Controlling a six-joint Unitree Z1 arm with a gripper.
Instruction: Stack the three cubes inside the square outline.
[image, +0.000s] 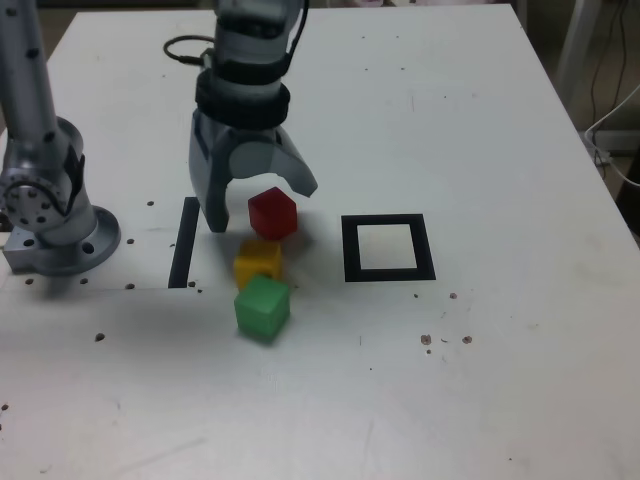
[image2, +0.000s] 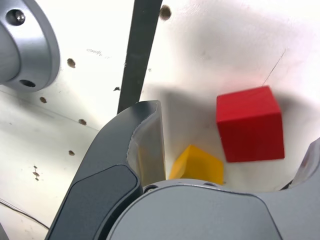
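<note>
Three cubes lie in a short row on the white table. The red cube (image: 272, 212) (image2: 250, 125) is farthest back, the yellow cube (image: 258, 262) (image2: 197, 164) is in front of it, and the green cube (image: 262, 306) is nearest the camera. My gripper (image: 260, 207) (image2: 232, 127) hangs low and open, with the red cube between its spread fingers (image2: 145, 140) and a gap on both sides. The square outline (image: 350, 250) lies flat to the exterior view's right of the cubes, with nothing inside it. The wrist view does not show the green cube or the outline.
A straight black strip (image: 183, 243) (image2: 137, 55) lies on the table just to the exterior view's left of the gripper. The arm's metal base (image: 55, 230) (image2: 25, 45) stands beyond it at the left edge. Small holes dot the tabletop.
</note>
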